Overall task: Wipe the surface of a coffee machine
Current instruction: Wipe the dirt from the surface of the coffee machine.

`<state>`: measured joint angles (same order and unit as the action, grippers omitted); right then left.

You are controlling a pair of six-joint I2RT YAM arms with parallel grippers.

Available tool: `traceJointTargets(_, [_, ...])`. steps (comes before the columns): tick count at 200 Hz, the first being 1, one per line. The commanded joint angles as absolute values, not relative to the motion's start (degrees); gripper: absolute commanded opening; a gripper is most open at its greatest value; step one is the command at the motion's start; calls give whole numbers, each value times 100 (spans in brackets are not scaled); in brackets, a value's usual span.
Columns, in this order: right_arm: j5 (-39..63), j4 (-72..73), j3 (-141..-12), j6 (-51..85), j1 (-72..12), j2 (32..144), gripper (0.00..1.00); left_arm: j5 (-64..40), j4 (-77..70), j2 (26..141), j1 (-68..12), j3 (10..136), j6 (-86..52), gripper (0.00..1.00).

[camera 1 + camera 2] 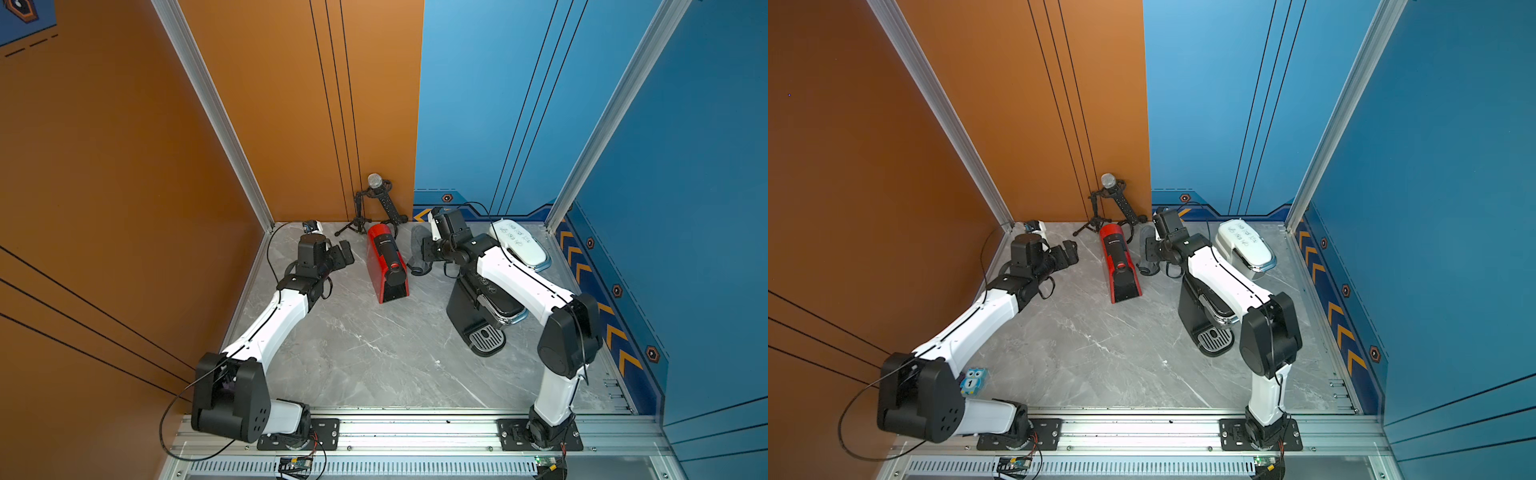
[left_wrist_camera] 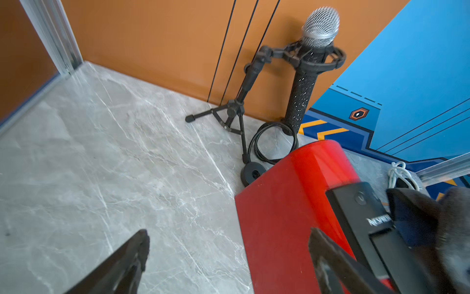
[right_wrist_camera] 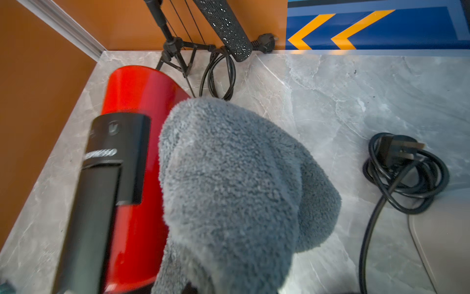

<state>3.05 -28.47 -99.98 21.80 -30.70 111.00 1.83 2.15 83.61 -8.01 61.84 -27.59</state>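
Left gripper (image 1: 345,252): jaws wide, empty, near red machine (image 1: 386,266) left flank. Use as brace so body doesn't slide.
Machine: back centre of table.
Cloth (image 1: 417,245): hangs at machine's right flank, contact unclear.
Right gripper (image 1: 427,254): clamped on cloth. Press lightly, long strokes along flank, then black top strip.

Red coffee machine (image 1: 386,266), black strip (image 1: 384,245) along top. Fluffy grey cloth (image 3: 229,191) just beside it. Beneath, grey white-veined marble tabletop (image 1: 374,353). Behind it, orange wall (image 1: 270,124) with thin black lines (image 1: 332,124); alongside, blue wall (image 1: 465,124) with orange chevrons (image 3: 310,30).
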Motion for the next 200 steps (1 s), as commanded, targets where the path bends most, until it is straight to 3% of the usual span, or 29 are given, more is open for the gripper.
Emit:
traceJointTargets(1, [644, -3161, -10660, 2068, -3081, 11595, 11, -769, 653, 9021, -649, 6790, -3470, 98])
traceJointTargets(50, [1100, -3382, -11766, 2082, -3344, 12697, 12, -1183, 563, 10665, -967, 7937, -3808, 98])
traceJointTargets(97, [1300, -3393, -11577, 1978, -3665, 12627, 12, -1231, 360, 11232, -1488, 8109, -3794, 99])
traceJointTargets(200, [1688, -2626, -10001, 2463, -4755, 11595, 12, -556, -228, 9027, -2170, 5300, -4189, 100])
